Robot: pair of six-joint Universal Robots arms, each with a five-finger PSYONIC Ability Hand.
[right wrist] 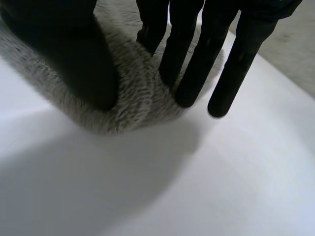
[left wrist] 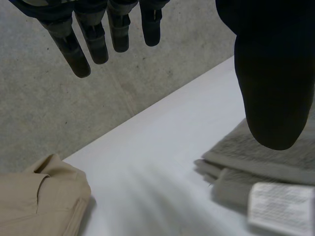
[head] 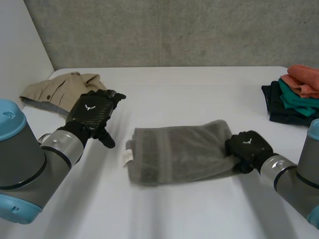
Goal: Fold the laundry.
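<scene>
Grey towel [head: 179, 154] half done, one end in my grip

Head view: it lies folded on the white table [head: 199, 89]. My left hand [head: 92, 117] hangs off its label end and my right hand [head: 249, 147] is on the opposite end. Left wrist view: my fingers [left wrist: 74, 54] are straight and hold nothing, with the label [left wrist: 280, 206] just beyond my thumb. Right wrist view: thumb and fingers [right wrist: 189, 73] pinch a bunched edge of the towel. It looks soft, floppy and light, so I'd grab corners, not the middle.

White table [head: 199, 84]; grey concrete wall [head: 174, 30] behind it; white panel [head: 20, 45] at left.
</scene>
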